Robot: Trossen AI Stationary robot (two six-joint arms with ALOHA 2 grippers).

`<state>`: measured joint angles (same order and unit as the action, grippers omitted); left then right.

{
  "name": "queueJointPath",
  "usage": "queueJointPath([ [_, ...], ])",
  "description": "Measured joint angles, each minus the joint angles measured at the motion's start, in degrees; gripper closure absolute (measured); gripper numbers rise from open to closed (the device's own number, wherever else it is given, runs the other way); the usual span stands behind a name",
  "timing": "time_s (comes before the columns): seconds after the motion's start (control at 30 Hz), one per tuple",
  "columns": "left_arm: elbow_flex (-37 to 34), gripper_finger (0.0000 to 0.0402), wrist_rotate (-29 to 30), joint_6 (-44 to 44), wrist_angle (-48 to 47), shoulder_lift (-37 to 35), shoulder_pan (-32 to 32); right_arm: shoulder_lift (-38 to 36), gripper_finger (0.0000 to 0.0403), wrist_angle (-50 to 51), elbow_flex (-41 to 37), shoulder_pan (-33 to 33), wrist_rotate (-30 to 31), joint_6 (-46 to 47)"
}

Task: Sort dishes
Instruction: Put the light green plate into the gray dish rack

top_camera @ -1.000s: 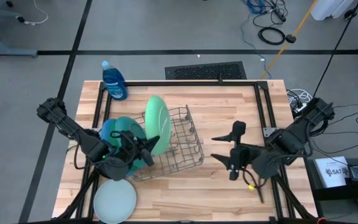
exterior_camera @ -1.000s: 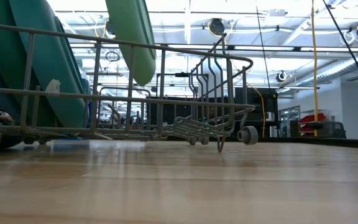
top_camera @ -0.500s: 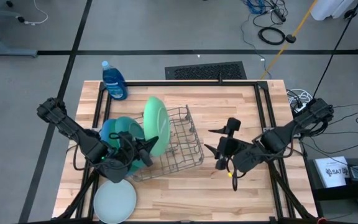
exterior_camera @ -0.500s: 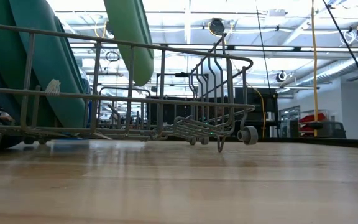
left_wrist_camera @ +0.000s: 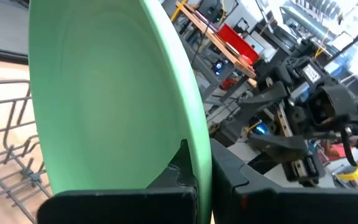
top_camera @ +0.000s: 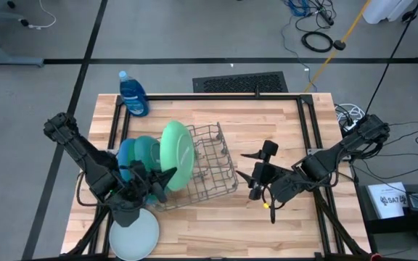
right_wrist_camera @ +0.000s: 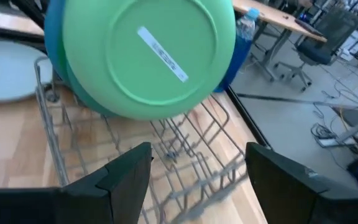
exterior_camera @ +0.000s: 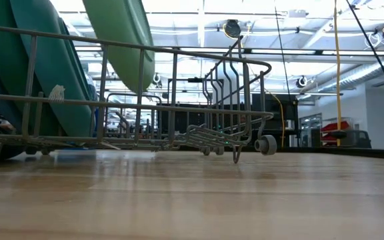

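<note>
My left gripper [top_camera: 164,177] is shut on a light green plate [top_camera: 178,154] that stands on edge over the left half of the grey wire rack [top_camera: 212,165]. In the low view the plate's [exterior_camera: 122,40] lower edge dips below the rack's top wire [exterior_camera: 179,53]. A dark green plate [top_camera: 148,151] and a large blue plate [top_camera: 125,155] stand leaning in the rack's left end. A pale plate [top_camera: 134,233] lies flat on the table near the front left. My right gripper [top_camera: 257,174] hovers open just right of the rack, pointing at it. My left gripper pinches the light green plate's rim [left_wrist_camera: 196,163] between its two fingers, one on each face. The fingers come about level from the table's near left. The plate stands on edge, tilted, its top leaning toward the plates at the left. Whether its lower edge touches the rack's wires, I cannot tell.
A blue soap bottle [top_camera: 133,94] stands at the table's far left corner. A black frame rail [top_camera: 216,97] runs along the far edge and down both sides. Bare wood lies between the rack and the near edge [top_camera: 216,225].
My left gripper has drawn back toward the table's near left and rolled, so the light green plate has tipped and swung closer to the dark green plate. My right gripper has sunk, rolled and moved left toward the rack, staying open.
</note>
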<state>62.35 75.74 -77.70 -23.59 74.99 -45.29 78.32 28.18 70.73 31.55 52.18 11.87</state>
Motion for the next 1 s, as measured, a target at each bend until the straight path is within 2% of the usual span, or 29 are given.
queueJointPath([
  [0.13, 0.0, 0.0394, 1.2, -4.6, -4.3, -0.4, -0.6, 0.0, 0.0152, -4.8, -0.7, -0.1, -0.1, -2.9],
  [0.5, 0.1, 0.0394, -0.3, -9.0, -10.0, -1.7, -0.6, 1.0, 0.0152, -7.0, -0.7, -0.6, -0.1, -3.1],
  [0.67, 0.2, 0.0394, -2.2, -10.2, -12.3, -1.7, -0.3, 3.7, 0.0152, -7.2, -0.7, -2.4, -4.1, -3.3],
  [1.0, 0.2, 0.0394, -3.4, -12.9, -16.4, -1.7, 0.0, 7.7, 0.0152, -5.1, -0.7, -8.6, -4.3, 8.5],
])
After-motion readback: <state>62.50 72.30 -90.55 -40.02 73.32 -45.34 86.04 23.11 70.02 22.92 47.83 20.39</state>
